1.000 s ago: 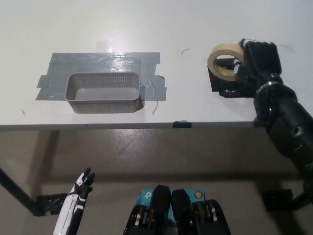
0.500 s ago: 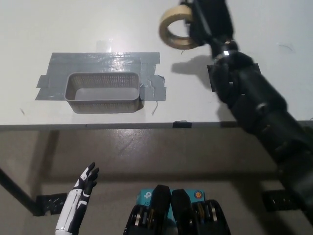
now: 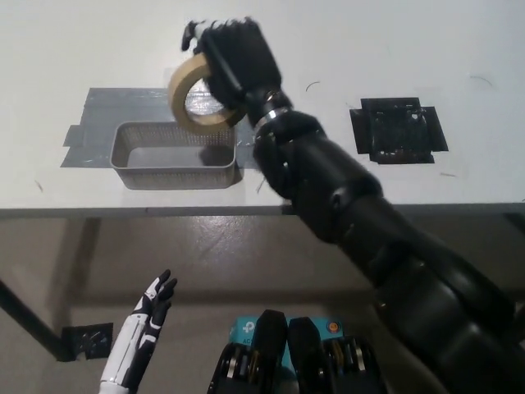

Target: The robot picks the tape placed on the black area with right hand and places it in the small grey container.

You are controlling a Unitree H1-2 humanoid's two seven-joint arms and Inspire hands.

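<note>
Looking down from the head view, we see our black right hand (image 3: 234, 61) clamped on the beige ring of masking tape (image 3: 197, 92), held on edge in the air above the small grey mesh container (image 3: 175, 156), toward its right end by the table's near edge. We judge lowering comes next. Our white left hand (image 3: 146, 318) rests below the table, fingers spread, empty.

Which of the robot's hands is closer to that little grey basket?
Right. The black right hand holds the tape just above the grey container; the white left hand hangs below the table edge.
</note>
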